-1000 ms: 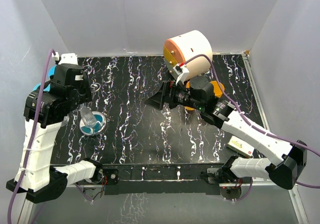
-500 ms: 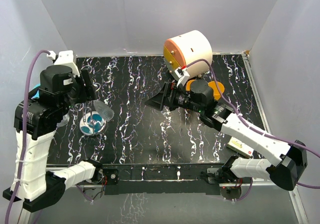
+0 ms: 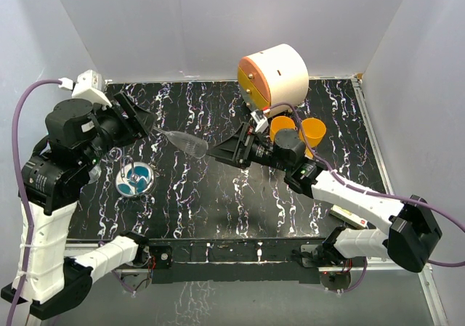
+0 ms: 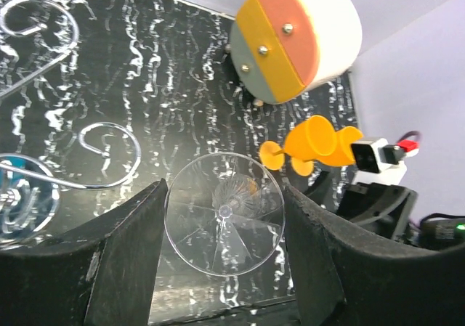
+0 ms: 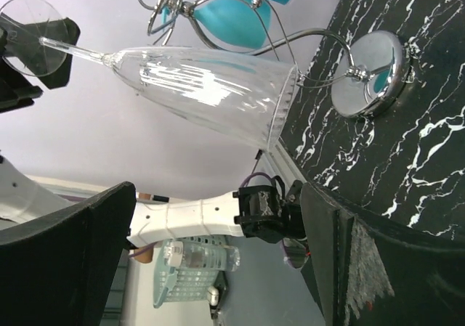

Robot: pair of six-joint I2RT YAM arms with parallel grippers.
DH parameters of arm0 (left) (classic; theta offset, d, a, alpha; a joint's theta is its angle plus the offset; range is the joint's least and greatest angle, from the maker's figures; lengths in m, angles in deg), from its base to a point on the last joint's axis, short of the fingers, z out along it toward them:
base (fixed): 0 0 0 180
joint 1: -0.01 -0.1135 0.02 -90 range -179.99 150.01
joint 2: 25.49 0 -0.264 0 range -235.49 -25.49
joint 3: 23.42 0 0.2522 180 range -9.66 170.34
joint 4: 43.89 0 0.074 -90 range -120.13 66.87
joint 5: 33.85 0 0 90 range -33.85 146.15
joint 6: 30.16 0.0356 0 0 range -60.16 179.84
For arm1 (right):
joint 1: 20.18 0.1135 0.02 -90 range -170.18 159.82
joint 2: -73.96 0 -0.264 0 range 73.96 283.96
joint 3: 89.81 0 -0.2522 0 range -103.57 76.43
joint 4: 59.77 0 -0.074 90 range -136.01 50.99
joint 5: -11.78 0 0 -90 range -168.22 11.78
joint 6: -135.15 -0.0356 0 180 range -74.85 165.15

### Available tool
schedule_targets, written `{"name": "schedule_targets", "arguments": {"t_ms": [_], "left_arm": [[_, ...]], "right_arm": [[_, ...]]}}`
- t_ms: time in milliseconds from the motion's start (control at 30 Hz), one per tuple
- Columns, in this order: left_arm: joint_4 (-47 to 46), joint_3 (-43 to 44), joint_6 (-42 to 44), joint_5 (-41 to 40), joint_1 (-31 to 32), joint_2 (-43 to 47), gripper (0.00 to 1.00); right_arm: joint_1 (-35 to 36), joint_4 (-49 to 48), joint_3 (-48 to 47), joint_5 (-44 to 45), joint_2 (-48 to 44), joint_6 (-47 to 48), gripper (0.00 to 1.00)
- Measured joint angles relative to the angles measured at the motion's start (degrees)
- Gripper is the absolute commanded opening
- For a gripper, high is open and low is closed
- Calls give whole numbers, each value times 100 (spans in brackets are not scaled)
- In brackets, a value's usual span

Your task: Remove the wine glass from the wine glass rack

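Wine glass (image 3: pixel 185 143) clamped by foot in left gripper (image 3: pixel 144 125), held level, bowl toward gaping, empty right gripper (image 3: pixel 218 152); probably handover. Clear of wine glass rack (image 3: pixel 135 178) near left edge of table (image 3: pixel 218 217).

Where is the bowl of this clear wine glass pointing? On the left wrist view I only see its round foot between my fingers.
Observer: The clear ribbed wine glass is held sideways above the table, bowl aimed at the right arm's fingers.
Operator: Are those open?
Observer: Wide open, nothing between them; the bowl sits just in front of them.
Operator: Is the glass off the rack?
Observer: Yes. The chrome wire rack stands on its round disc base on the black marbled table, apart from the glass.
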State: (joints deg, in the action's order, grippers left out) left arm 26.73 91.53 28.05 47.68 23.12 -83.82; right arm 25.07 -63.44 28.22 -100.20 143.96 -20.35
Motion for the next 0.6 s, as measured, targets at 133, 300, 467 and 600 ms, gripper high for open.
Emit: {"name": "schedule_targets", "arguments": {"t_ms": [133, 300, 467, 600], "left_arm": [[-407, -354, -413, 269, 0, 236, 58], [-809, -673, -807, 527, 0, 479, 58], [-1283, -1064, -1191, 776, 0, 752, 58], [-1641, -1458, -1495, 964, 0, 962, 58]], "right_arm": [[0, -389, 243, 151, -94, -208, 91], [0, -723, 448, 437, -354, -341, 81], [0, -1248, 643, 695, -748, -363, 60], [0, -1600, 713, 833, -946, -361, 44]]}}
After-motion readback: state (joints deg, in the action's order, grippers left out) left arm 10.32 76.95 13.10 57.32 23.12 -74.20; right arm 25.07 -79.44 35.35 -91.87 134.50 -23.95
